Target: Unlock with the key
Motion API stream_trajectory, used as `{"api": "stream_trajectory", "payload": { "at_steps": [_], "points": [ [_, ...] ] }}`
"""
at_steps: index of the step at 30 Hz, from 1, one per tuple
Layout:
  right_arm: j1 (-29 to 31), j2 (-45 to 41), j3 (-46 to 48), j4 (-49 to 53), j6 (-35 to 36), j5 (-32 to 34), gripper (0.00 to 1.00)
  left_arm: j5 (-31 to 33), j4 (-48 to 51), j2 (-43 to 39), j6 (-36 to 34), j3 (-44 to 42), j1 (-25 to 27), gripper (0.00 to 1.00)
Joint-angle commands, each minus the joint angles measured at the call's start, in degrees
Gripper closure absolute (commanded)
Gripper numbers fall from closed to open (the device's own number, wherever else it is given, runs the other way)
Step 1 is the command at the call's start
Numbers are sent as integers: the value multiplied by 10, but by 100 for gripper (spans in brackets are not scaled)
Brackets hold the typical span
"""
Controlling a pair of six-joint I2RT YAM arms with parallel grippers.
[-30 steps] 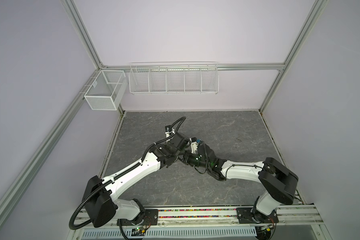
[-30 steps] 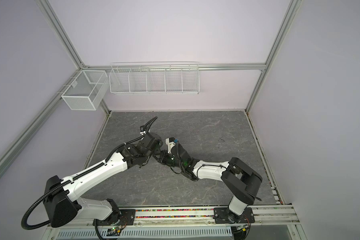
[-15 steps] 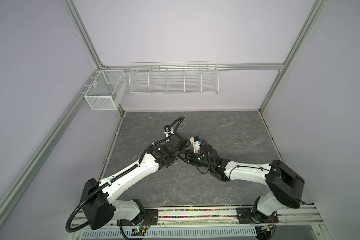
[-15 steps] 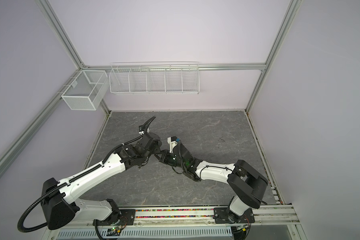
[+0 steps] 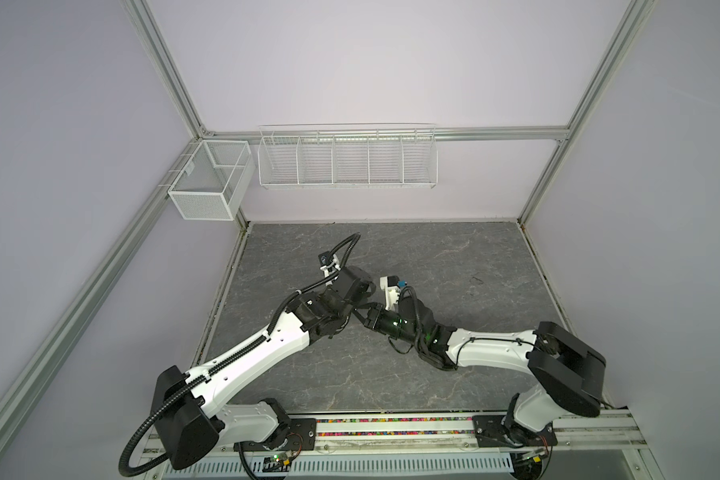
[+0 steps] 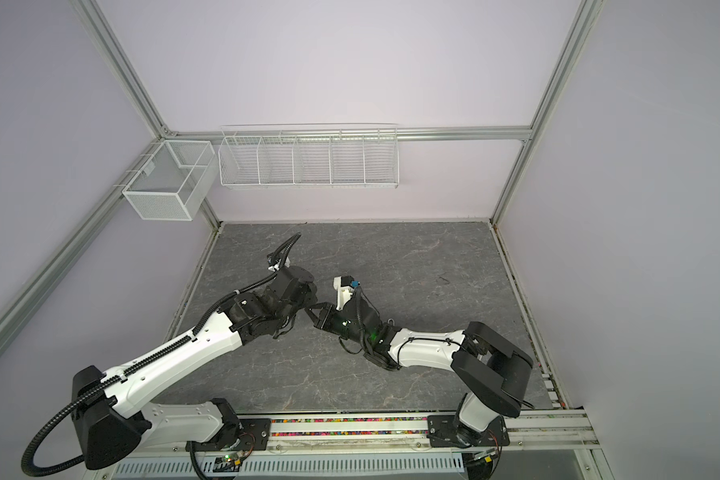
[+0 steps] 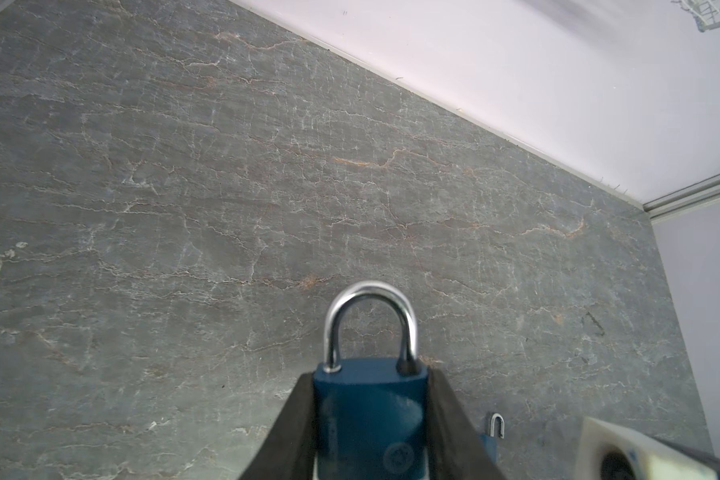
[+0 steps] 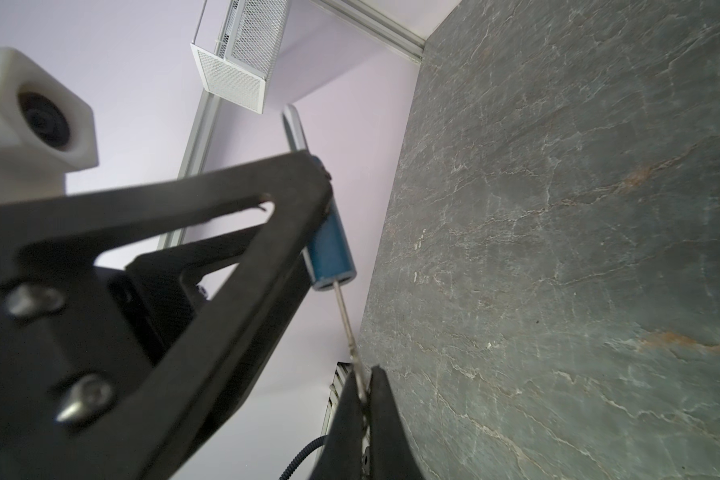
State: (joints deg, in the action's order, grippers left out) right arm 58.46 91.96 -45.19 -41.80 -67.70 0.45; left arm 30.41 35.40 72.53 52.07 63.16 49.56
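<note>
Padlock [image 7: 368,407]: blue, above tabletop [image 7: 184,208] centre, clamped in left fingers [image 7: 292,424]. Key [image 8: 344,316]: pinched in right fingers [image 8: 387,424], just right of padlock, shaft along its long axis, tip meeting its base.

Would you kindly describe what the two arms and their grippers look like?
Both arms have white shells and black joints. The left arm carries a black corrugated cable conduit; the right arm has thin black cables and green indicator lights. The left gripper and right gripper have black, tapering fingers, with white-housed wrist cameras.
</note>
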Motion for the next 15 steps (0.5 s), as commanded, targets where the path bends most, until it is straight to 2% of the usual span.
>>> {"api": "stream_trajectory", "payload": {
  "at_steps": [1,6,15],
  "points": [
    [-2,0,-9,-45,13,43,94,-15,26,-11,20,-8,5,100],
    [-2,1,-5,-43,39,54,94,-15,39,-26,19,-15,6,100],
    [16,-14,-2,-13,49,72,94,46,56,-30,4,1,6,100]
  ]
}}
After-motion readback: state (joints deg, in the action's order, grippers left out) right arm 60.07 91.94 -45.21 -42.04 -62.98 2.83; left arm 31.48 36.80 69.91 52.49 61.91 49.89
